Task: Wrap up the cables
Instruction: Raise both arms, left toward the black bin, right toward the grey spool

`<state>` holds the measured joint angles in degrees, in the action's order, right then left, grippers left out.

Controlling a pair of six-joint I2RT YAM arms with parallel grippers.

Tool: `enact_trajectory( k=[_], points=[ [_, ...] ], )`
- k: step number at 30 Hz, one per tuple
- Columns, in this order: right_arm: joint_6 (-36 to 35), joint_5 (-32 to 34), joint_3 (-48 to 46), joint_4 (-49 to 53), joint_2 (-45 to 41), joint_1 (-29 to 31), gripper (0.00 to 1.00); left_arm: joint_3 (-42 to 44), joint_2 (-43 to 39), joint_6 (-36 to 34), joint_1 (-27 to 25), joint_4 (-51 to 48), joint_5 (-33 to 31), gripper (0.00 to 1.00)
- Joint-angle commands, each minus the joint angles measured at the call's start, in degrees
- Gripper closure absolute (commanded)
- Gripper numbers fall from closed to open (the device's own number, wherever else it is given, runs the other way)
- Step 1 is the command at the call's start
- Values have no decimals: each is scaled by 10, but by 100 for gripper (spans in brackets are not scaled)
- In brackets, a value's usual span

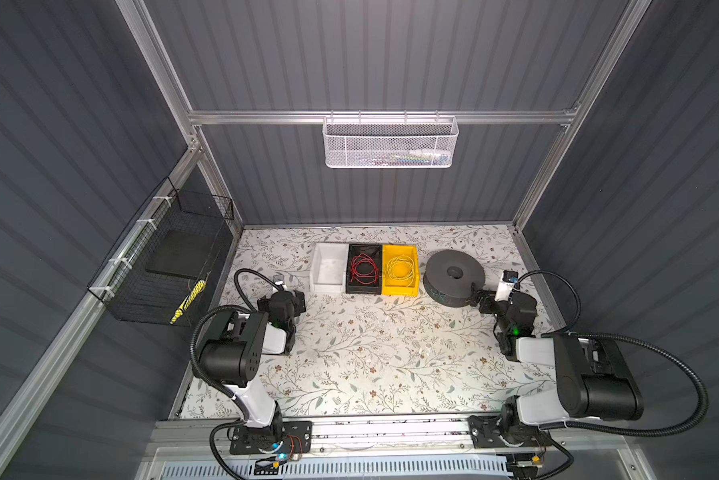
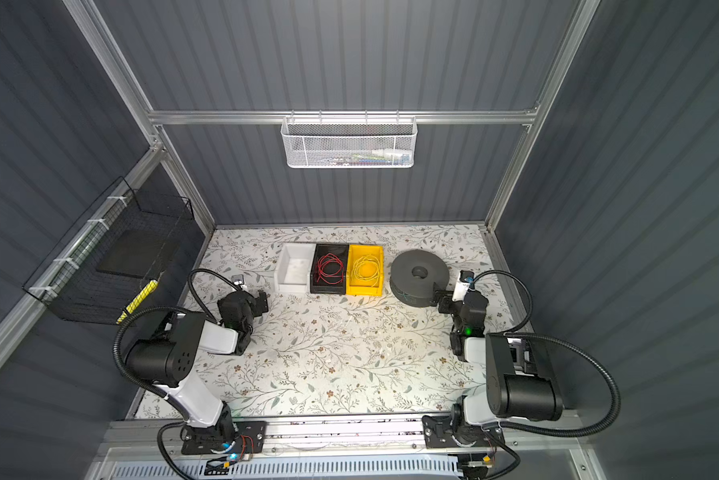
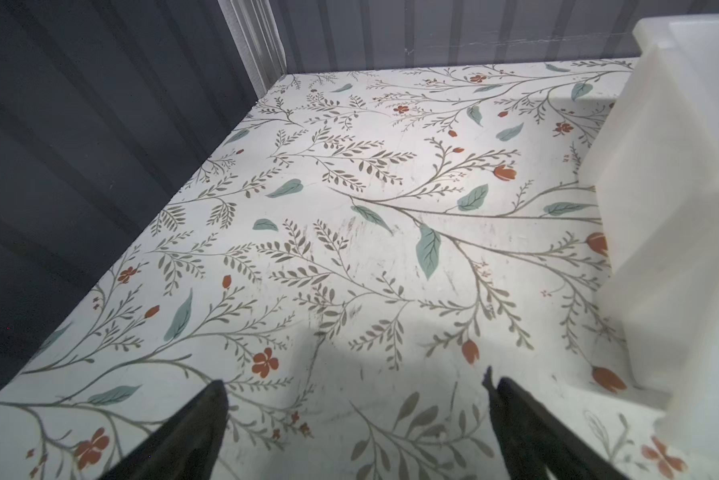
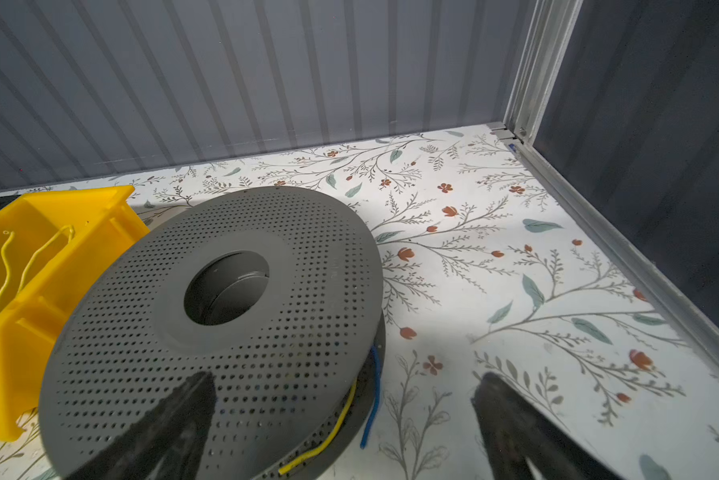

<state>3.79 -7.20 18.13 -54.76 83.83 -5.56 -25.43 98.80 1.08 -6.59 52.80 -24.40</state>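
The right gripper (image 4: 343, 380) hangs with its jaws spread wide and nothing between them, right up against the near rim of the grey perforated spool (image 4: 224, 332); I cannot tell whether it touches. A blue wire end (image 4: 374, 386) and a yellow wire end (image 4: 332, 432) poke out of the spool's groove there. The left gripper (image 3: 355, 384) is just as wide and empty, low over the floral table (image 1: 370, 353), just beside the white bin (image 1: 317, 270).

The red cable (image 1: 364, 268) lies in loose loops in the black bin (image 1: 364, 248), the middle of three. A yellow cable (image 1: 401, 270) is coiled in the yellow bin (image 1: 399, 248), next to the spool.

The red cable doesn't look wrapped yet, so I'd say fetching it comes first. The way to do it well is to drop straight into the black bin, pinch one strand near an end rather than the whole tangle, and lift slowly, since those springy loops could catch on the rim.

The bins sit wall to wall, so fingers have little room there, and the back wall is near behind. The front half of the table is open for laying cable out.
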Motion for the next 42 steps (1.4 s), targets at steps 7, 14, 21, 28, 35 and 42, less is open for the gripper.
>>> enact_trajectory(
  k=[7, 14, 21, 28, 35, 42],
  points=[
    [-6, 7, 8, -3, -3, 2, 1, -6, -4, 8, 1, 16, 0, 0],
    [-6, 6, 7, -3, -3, 2, 1, -5, -4, 8, 1, 17, 0, 0],
    [-4, 4, 9, -1, -4, -1, 1, -5, -5, 8, 1, 15, 2, 0],
    [24, 85, 33, 112, -92, 0, 1, -4, -28, 3, -1, 6, -9, 0],
    [68, 62, 172, 441, -240, 0, 6, -220, -91, 77, -2, -429, -125, 0],
    [127, -1, 282, 644, -236, -29, 10, -394, -85, 207, -32, -738, -112, 0]
  ],
)
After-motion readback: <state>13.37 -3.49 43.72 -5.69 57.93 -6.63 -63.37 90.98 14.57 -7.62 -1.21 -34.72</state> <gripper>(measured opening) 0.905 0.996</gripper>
